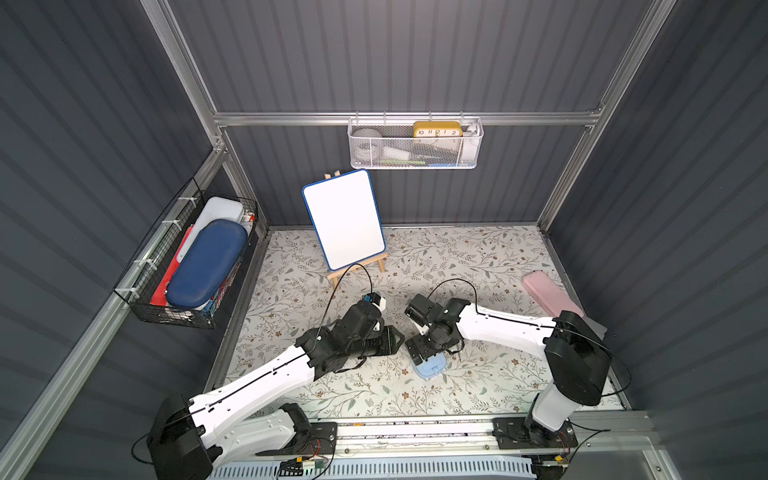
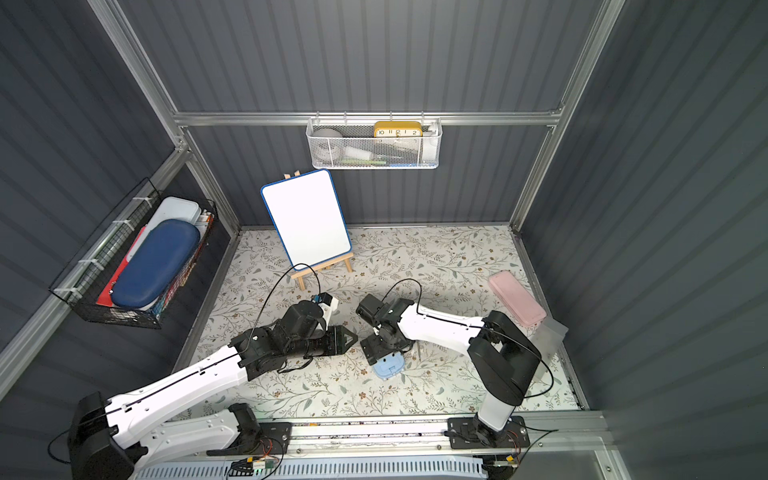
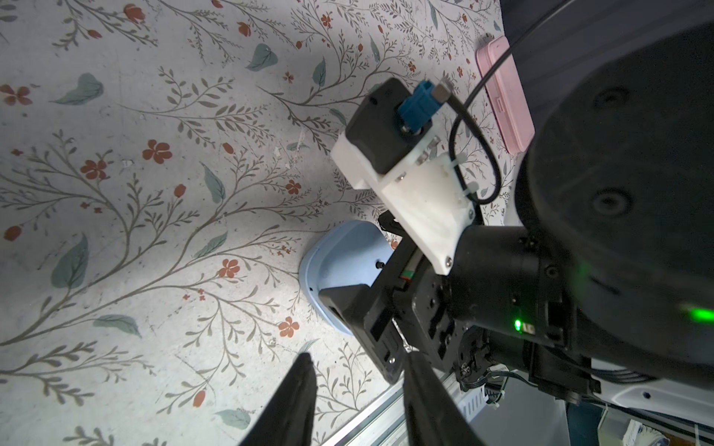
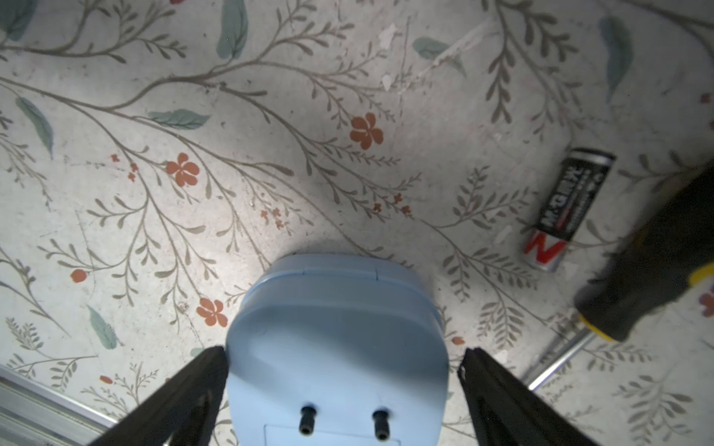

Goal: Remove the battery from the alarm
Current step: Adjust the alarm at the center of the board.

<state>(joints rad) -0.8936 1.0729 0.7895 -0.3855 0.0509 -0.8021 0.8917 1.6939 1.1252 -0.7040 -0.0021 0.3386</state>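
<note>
Wide-spread black right fingers (image 4: 185, 394) flank the light-blue plastic alarm (image 4: 336, 340) and should lift straight up, sparing the black cylindrical battery (image 4: 572, 204) outside them; left fingers (image 3: 297, 397) half-open, empty.

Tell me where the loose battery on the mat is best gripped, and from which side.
Probably best: grip the battery across the middle of its dark body, coming straight down from above with fingers on its two long sides. It lies flat on the mat, apart from the alarm. The screwdriver handle sits close by its red end, so stay off that end.
</note>
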